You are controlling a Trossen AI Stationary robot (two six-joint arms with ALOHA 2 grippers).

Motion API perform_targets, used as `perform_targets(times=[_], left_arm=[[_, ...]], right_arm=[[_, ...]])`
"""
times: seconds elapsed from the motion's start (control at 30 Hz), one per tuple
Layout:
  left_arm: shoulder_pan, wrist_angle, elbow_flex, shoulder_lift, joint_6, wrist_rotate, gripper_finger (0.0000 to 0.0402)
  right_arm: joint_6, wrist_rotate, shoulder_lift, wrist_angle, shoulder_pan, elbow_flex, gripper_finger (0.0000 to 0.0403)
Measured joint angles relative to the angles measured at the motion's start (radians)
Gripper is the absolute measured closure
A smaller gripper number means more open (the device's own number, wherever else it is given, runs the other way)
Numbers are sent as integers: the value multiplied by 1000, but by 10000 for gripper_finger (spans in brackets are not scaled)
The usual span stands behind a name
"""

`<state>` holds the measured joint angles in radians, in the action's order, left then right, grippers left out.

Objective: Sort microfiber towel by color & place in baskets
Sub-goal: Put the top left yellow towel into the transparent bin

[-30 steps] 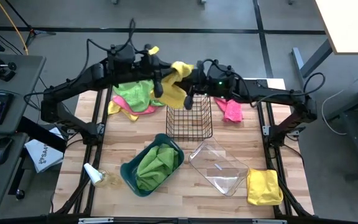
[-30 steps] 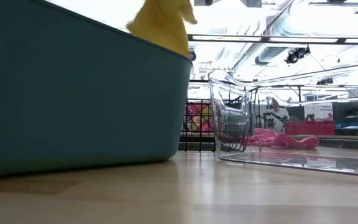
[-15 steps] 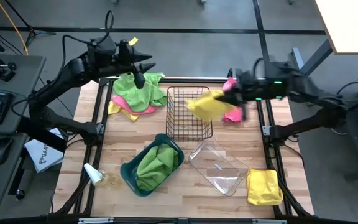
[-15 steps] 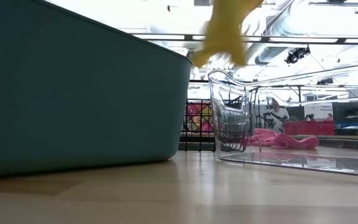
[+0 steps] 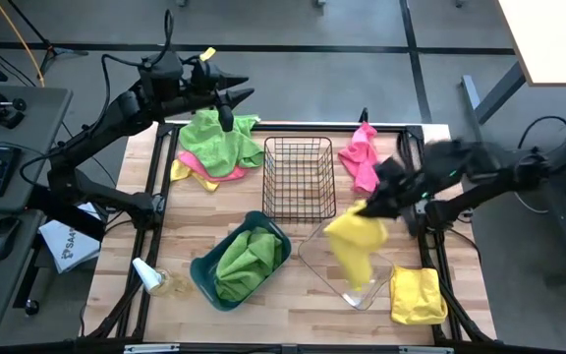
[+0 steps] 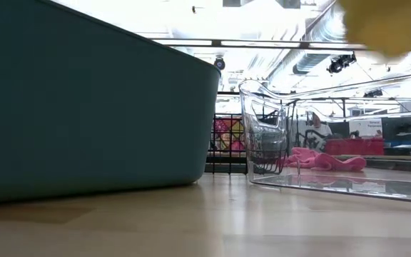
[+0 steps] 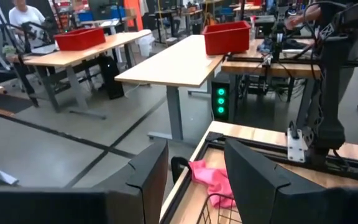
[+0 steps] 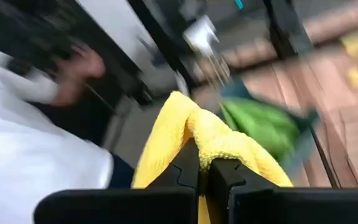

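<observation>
Your right gripper [image 8: 199,169], jaws clenched on a yellow microfiber towel [image 5: 352,246], hangs it over the clear plastic bin [image 5: 334,264]. Left gripper [image 5: 226,101] released, above the mixed towel pile [image 5: 214,149]. Teal plastic bin [image 5: 204,270] holds green; black wire-mesh basket [image 5: 300,179] appears empty; pink towels [image 5: 362,162] remain on the desk [image 5: 136,216].

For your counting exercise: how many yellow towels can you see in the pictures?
3: one held by the right gripper over the clear bin, one at the table's corner, one under the pile. Others may be hidden.
</observation>
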<state>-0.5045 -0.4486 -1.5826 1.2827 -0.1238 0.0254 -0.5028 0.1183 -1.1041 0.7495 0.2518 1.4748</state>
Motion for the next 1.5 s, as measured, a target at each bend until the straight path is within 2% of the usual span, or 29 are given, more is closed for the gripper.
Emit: perform_targets(times=[0.07,0.2,0.4,0.6,0.73,0.9,1.13,1.3,1.4,1.5], left_arm=[[0,-2,0,0,0,0,254],[0,-2,0,0,0,0,254],[1,-14,0,0,-1,0,254],[1,-17,0,0,-17,-1,254],[1,-18,0,0,-19,-1,254],[1,-17,0,0,-19,-3,254],[0,-18,0,0,-19,-3,254],[1,-26,0,0,-14,-3,254],[1,-41,0,0,-9,-3,254],[1,-60,0,0,-8,-3,254]], right_arm=[[-62,-36,-2,40,25,-50,403],[-244,-29,2,48,75,-189,403],[-524,101,23,-48,188,-339,403],[-686,145,24,-264,286,-361,403],[-755,145,24,-320,318,-361,403],[-724,122,23,-268,313,-361,403],[-553,-20,17,-138,179,-361,403],[-438,5,-42,-70,106,-361,403],[-375,57,-105,-48,101,-361,403],[-333,55,-174,-24,102,-361,402]])
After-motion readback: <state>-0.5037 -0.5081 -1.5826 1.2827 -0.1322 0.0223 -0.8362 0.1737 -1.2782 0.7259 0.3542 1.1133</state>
